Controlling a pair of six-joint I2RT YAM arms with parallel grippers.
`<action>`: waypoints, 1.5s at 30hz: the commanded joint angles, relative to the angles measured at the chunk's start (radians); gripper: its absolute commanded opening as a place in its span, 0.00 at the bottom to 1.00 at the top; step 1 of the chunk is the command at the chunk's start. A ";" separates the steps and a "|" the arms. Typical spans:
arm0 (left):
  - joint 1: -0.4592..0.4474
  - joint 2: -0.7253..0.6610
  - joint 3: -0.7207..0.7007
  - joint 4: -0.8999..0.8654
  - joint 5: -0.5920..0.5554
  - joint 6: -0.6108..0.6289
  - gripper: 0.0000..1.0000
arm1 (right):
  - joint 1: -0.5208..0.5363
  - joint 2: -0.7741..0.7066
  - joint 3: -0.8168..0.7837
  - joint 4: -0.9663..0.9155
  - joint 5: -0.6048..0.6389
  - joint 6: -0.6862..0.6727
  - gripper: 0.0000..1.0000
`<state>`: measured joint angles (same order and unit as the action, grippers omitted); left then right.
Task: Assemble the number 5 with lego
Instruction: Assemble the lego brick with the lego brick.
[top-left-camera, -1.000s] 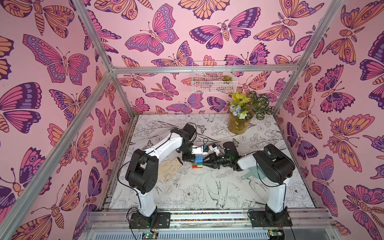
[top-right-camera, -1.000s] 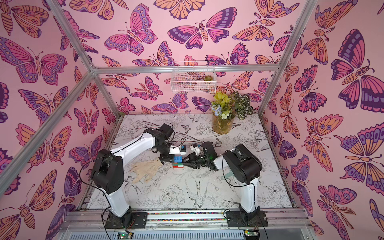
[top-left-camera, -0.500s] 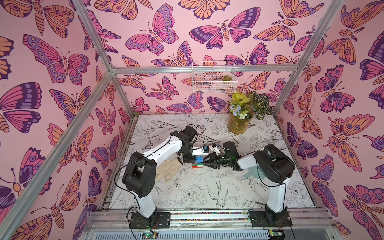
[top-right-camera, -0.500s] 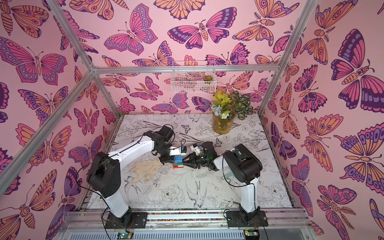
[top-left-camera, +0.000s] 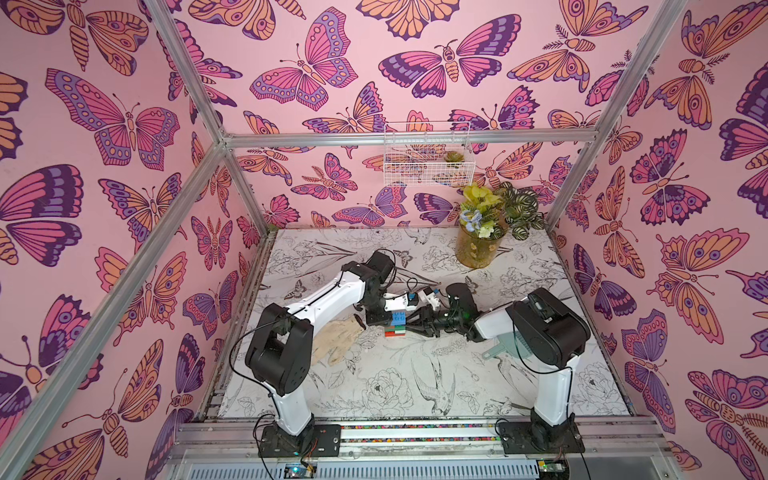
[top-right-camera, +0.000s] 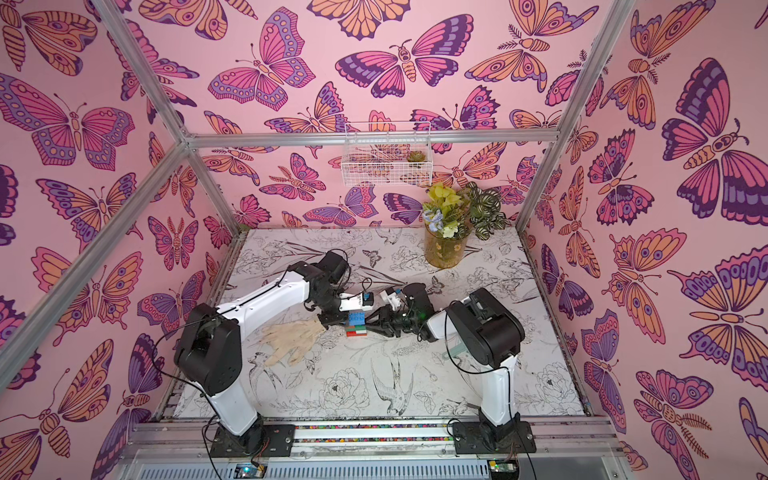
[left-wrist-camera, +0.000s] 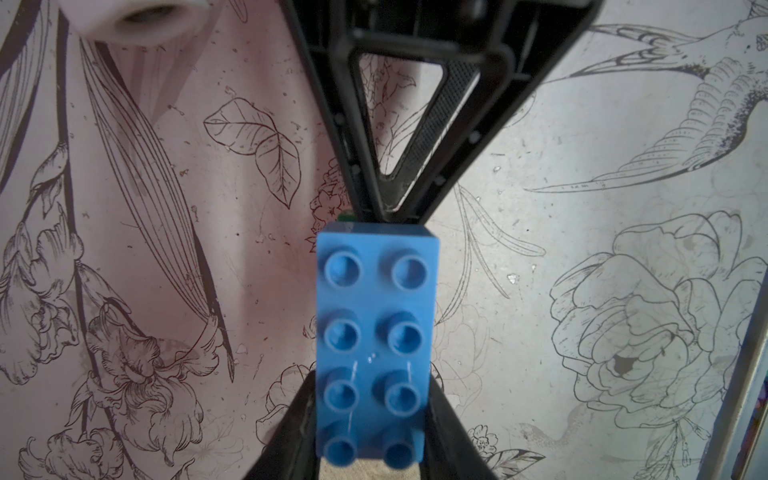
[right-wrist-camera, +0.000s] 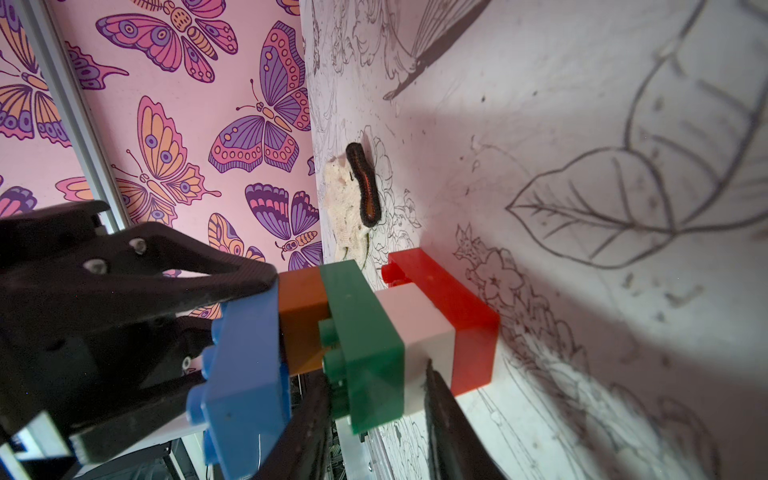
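While the left wrist view showed only the blue brick (left-wrist-camera: 376, 345) (studs up) clamped by the left gripper (top-left-camera: 390, 320), the right wrist view showed the whole number 5 (right-wrist-camera: 386, 332), upright at table (top-left-camera: 415, 365) centre. The right gripper (top-left-camera: 409, 328) narrowly pinched its green-white rows from 3 o'clock; glove (top-left-camera: 336, 338) at 9 o'clock.

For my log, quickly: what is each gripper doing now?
Left gripper: closed on the blue brick.
Right gripper: closed on the lego stack.
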<state>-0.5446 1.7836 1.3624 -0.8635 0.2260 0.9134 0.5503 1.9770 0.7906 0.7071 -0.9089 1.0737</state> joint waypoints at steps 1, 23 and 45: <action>-0.011 0.099 -0.045 0.034 -0.061 -0.044 0.39 | 0.033 0.028 0.018 -0.067 0.037 -0.012 0.38; -0.008 -0.038 -0.040 0.083 -0.111 -0.056 1.00 | 0.036 -0.040 0.027 -0.157 0.047 -0.057 0.39; 0.026 -0.213 -0.181 0.254 -0.105 -0.251 1.00 | -0.016 -0.078 0.019 -0.101 -0.005 -0.028 0.40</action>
<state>-0.5243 1.6047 1.2083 -0.6563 0.1146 0.7246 0.5472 1.9350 0.8082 0.6144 -0.8959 1.0508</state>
